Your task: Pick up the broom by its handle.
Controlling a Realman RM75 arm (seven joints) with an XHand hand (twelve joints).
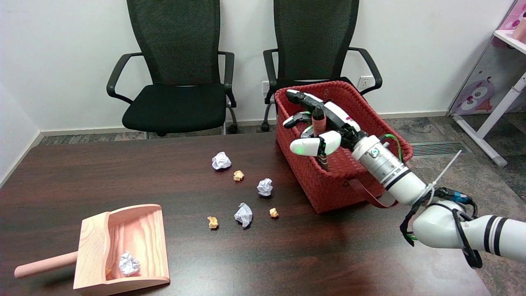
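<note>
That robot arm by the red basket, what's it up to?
The robot's right hand is reaching into the red woven basket, its fingers around a reddish broom handle that stands up inside; whether the grip is closed is hard to tell. On the dark table lie crumpled paper balls, and a wooden dustpan already holds one.

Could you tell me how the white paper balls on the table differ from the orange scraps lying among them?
The white paper balls are larger than the orange scraps. The balls are white to pale grey; the scraps are tan-orange. Four balls show, one of them inside the dustpan; three scraps show, all on the bare table. Both are crumpled litter, mostly lying loose left of the red basket.
</note>
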